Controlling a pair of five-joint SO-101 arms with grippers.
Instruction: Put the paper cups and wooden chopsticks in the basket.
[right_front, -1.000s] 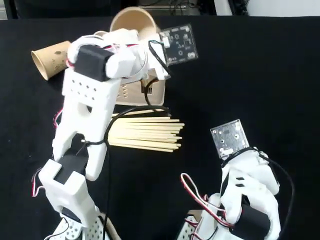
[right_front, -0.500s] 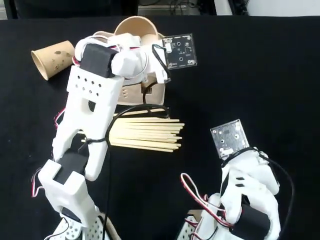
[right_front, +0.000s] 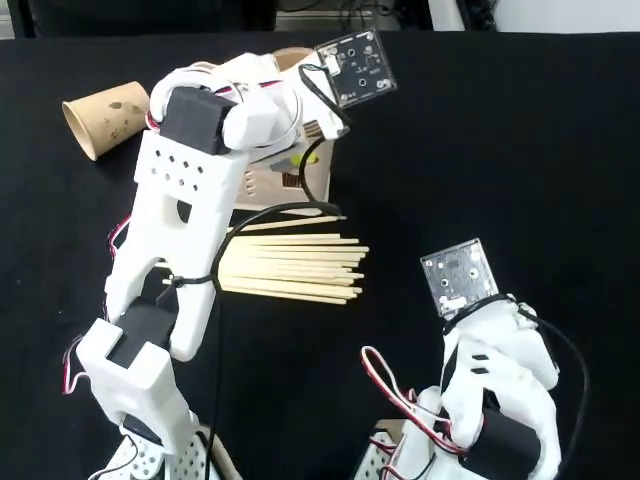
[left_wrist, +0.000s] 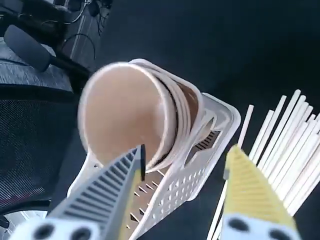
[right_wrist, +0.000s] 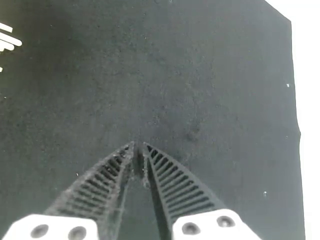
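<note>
- High view: A moment ago the left arm (right_front: 180, 200) held a paper cup (right_front: 292, 56) up high over the basket (right_front: 285, 185). Now the cup has gone down into the basket and just a bit of its rim peeks out past the arm.
- High view: That is one cup put away, I think. Another cup (right_front: 105, 115) lies on its side on the bench (right_front: 500, 150), near the basket. The chopsticks (right_front: 295, 265) lie in a bunch just in front of the basket. Both are left to do.
- High view: The right arm (right_front: 500, 390) has not moved. The bench has a black cloth top. Cables (right_front: 340, 12) sit behind it.
- Left wrist view: The left hand (left_wrist: 186, 152) is spread apart and holds nothing. The cup (left_wrist: 122, 117) sits in the white basket (left_wrist: 175, 200), tucked into more cup rims. The chopsticks (left_wrist: 285, 140) lie beside the basket. Past the bench are cables (left_wrist: 82, 12) and a mesh chair.
- Right wrist view: The right hand (right_wrist: 138, 146) is pressed together with nothing in it, over bare black bench (right_wrist: 200, 75). A few chopstick tips (right_wrist: 7, 42) show.
</note>
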